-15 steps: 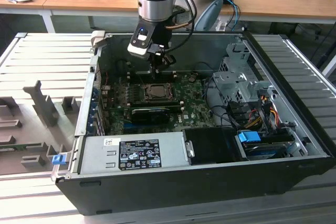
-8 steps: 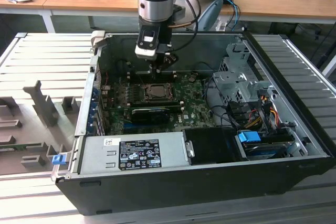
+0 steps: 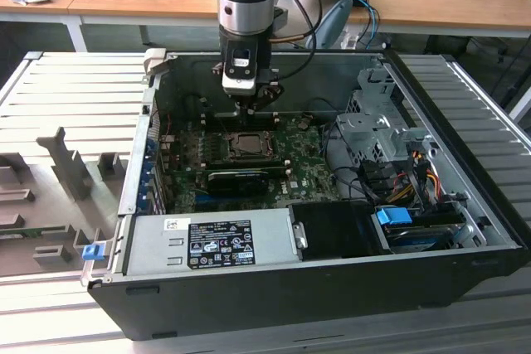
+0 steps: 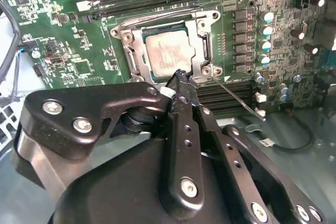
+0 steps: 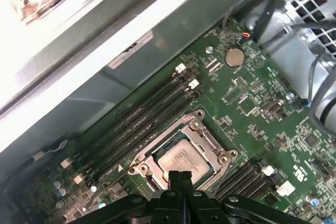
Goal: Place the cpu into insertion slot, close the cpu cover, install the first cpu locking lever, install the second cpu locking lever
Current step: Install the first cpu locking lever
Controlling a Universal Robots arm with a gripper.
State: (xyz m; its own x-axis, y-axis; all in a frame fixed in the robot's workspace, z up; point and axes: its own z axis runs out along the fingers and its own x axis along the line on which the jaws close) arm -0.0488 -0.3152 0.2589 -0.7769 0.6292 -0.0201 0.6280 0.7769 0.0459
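Cpu (image 4: 169, 53), one flat square chip with a grey metal top, sat in the insertion slot (image 4: 163, 29) on the green motherboard (image 4: 63, 51), between two banks of long black memory slots (image 5: 131, 127). One cpu cover (image 4: 202, 27), a thin metal frame with a square window, lay flat around the chip in both wrist views. Two wire locking levers were counted: the first lever (image 4: 157, 13) ran along the frame's edge nearest one memory bank, and the second lever (image 4: 239, 99) stuck out slantwise across the other bank, apparently unlatched. The single gripper (image 4: 179, 76) hung just beside the socket corner from which the second lever sprang, its fingers (image 5: 175, 182) pressed together with nothing seen between them; contact with the frame could not be told. As a judgement on handling, the chip would be light, rigid and smooth, with a fragile contact face, and would best be taken by two opposite edges. The cover and levers would be stiff and springy, best pushed near their free ends.
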